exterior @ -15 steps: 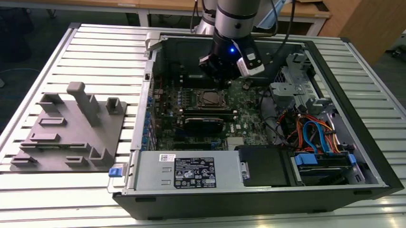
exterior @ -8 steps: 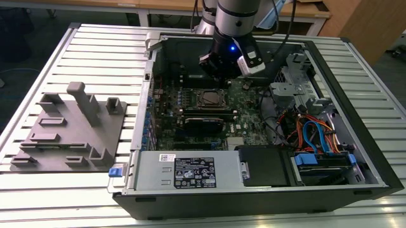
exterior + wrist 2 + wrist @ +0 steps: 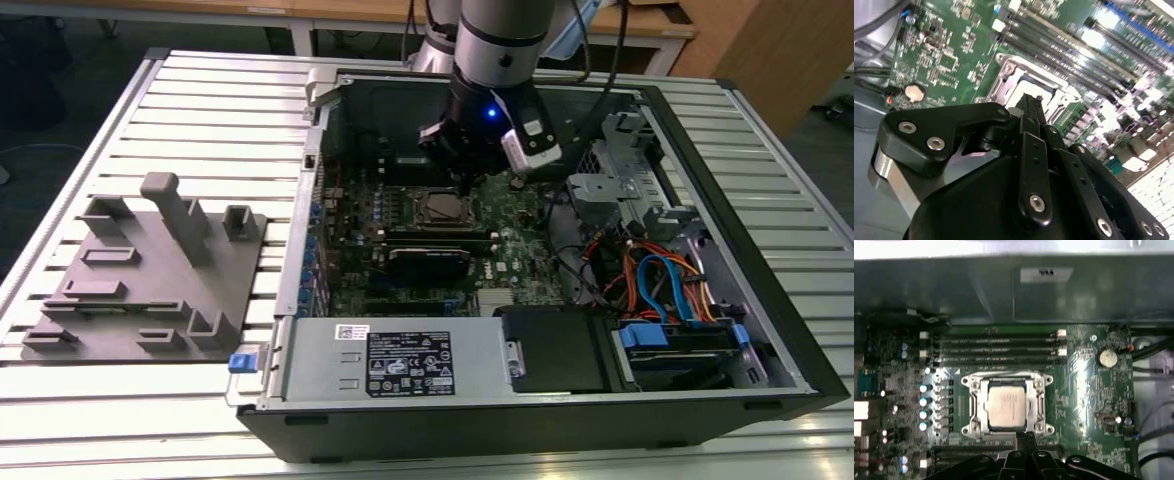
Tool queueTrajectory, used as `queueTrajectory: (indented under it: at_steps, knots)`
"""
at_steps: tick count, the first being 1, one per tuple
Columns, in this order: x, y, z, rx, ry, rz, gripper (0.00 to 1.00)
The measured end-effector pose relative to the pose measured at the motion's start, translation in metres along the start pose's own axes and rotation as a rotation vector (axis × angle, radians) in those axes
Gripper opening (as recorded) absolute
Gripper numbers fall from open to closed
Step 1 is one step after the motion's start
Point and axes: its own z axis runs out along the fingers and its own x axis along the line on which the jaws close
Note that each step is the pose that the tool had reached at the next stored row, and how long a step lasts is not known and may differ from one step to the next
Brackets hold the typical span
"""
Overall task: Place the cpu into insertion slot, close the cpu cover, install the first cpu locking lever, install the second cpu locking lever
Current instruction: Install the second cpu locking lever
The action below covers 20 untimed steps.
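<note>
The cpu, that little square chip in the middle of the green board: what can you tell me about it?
The cpu is a small flat square with a silver-grey metal top. It lies level in the insertion slot, framed by the silver cpu cover, which is down around it. The green motherboard surrounds the socket. The gripper hangs close beside the socket's edge; contact cannot be judged.

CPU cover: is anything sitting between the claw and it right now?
Nothing visible. In the first wrist view the claw sits at the edge of the cpu cover, which lies closed around the cpu; no cable crosses there.
</note>
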Motion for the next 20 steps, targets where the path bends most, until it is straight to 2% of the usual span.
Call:
queueTrajectory:
  at_steps: [3,7,11,20]
  knots:
    - [-0.0003,-0.0073,-0.0005,-0.0058,0.0053,0.000,0.11]
    - [-0.0002,-0.0120,0.0011,-0.0094,0.0257,0.002,0.11]
    - [0.0005,-0.0140,0.0045,-0.0092,0.0392,-0.001,0.11]
    - [0.0005,-0.0142,0.0057,-0.0091,0.0405,-0.001,0.11]
